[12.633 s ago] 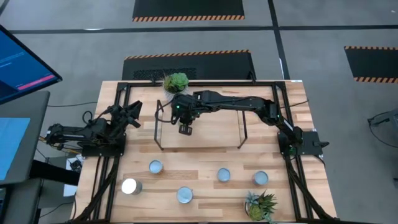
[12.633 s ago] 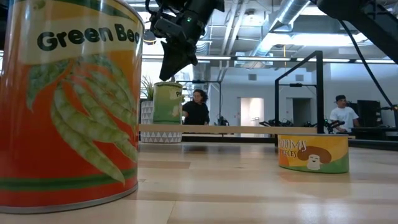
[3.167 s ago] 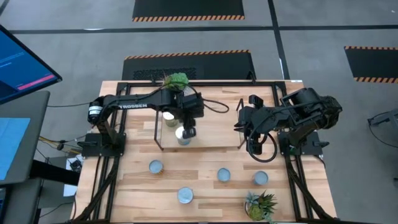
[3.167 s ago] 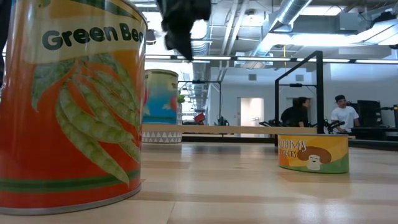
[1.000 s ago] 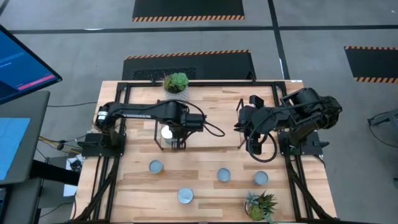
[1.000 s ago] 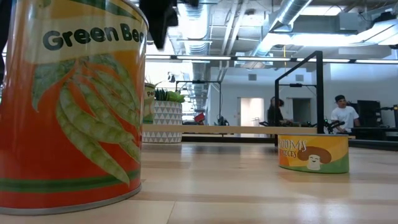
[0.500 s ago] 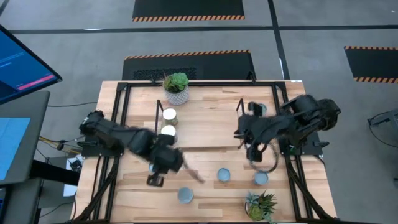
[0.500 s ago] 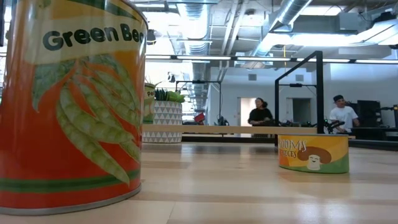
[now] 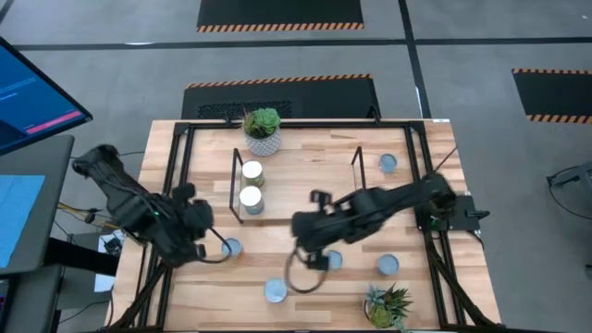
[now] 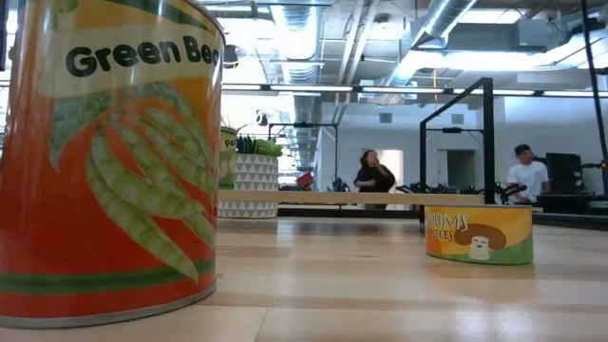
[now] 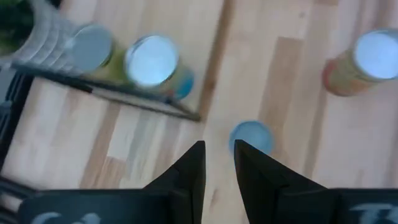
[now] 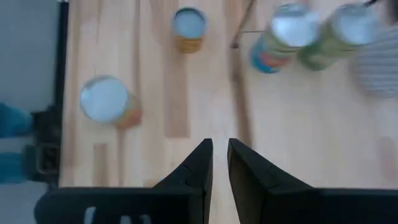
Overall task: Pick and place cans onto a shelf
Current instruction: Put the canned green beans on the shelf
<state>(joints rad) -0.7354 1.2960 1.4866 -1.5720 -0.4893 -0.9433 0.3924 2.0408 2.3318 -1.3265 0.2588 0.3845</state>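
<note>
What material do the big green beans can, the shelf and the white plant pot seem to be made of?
Green beans can: likely metal under a glossy printed paper label; a silvery rim shows at its base.
Shelf: light wood board with visible grain, and thin black wire end frames, probably metal.
Plant pot: white with a triangle pattern, perhaps ceramic; I cannot tell.

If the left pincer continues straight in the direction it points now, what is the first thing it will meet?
Most likely the small blue-topped can, which sits just ahead of the left pincer, a little off its centre line. Its fingers stand slightly apart and hold nothing. Depth is unclear, so it may reach the bare tabletop beside the can instead.
</note>
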